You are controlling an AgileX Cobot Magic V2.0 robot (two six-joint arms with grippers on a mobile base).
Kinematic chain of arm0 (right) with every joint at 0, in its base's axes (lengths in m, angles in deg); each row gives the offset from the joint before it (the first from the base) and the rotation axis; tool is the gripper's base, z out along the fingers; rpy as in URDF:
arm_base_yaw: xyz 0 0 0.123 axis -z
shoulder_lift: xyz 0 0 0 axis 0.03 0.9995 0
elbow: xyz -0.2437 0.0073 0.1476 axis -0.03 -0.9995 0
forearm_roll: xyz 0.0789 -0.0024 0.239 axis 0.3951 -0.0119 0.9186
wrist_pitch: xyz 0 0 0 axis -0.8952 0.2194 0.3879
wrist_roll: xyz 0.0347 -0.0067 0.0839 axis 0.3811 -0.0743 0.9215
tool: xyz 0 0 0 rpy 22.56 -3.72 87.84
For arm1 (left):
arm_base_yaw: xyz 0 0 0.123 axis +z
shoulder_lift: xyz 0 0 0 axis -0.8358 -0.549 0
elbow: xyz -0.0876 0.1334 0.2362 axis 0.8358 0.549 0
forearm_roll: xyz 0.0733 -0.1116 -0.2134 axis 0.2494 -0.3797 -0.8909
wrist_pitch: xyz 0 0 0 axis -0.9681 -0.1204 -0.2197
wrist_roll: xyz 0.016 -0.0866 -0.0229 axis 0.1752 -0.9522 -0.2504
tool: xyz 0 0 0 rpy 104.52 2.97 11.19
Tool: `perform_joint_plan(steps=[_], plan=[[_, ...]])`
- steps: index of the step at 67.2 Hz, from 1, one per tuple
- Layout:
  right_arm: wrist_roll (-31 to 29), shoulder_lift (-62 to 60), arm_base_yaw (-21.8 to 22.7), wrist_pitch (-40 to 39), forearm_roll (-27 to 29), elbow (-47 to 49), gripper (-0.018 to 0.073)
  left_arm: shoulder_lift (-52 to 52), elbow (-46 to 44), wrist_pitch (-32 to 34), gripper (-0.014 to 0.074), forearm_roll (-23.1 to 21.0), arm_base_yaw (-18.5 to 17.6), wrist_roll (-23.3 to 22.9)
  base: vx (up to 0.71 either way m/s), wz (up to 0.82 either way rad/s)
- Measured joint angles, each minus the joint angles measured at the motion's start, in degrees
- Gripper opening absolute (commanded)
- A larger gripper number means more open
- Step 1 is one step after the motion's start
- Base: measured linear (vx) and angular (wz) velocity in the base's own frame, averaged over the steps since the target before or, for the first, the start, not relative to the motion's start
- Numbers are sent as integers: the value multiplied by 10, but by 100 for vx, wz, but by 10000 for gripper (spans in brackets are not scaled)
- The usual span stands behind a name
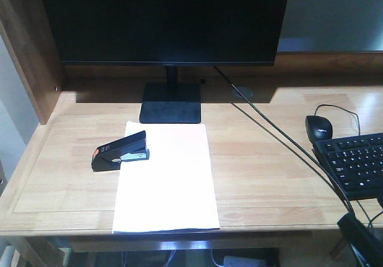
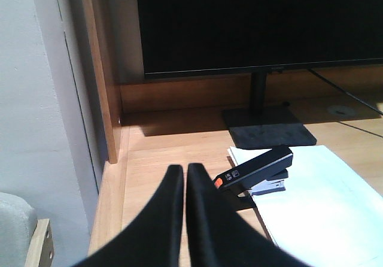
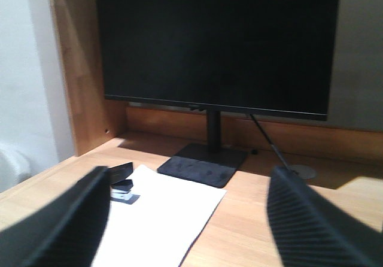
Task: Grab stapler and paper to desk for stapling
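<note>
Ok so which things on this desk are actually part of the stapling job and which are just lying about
Part of the job:
stapler, resting on the paper's left edge
paper
desk

Just lying about:
monitor
mouse
keyboard
cables

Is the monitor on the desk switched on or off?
It looks off: the monitor screen is fully black in all three views, though a black image cannot be excluded.
</note>
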Motion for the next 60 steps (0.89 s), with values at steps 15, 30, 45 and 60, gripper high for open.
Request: perform_joint_plan(steps=[15,30,45,60], plan=[[1,0,0,4,0,0,19,0,0,0,-6,0,0,0,0,0],[1,0,0,4,0,0,-11,0,0,0,-6,0,0,0,0,0],[1,0,0,4,0,0,-9,0,0,0,-6,0,0,0,0,0],[1,0,0,4,0,0,-9,0,2,1,-6,0,0,0,0,0]])
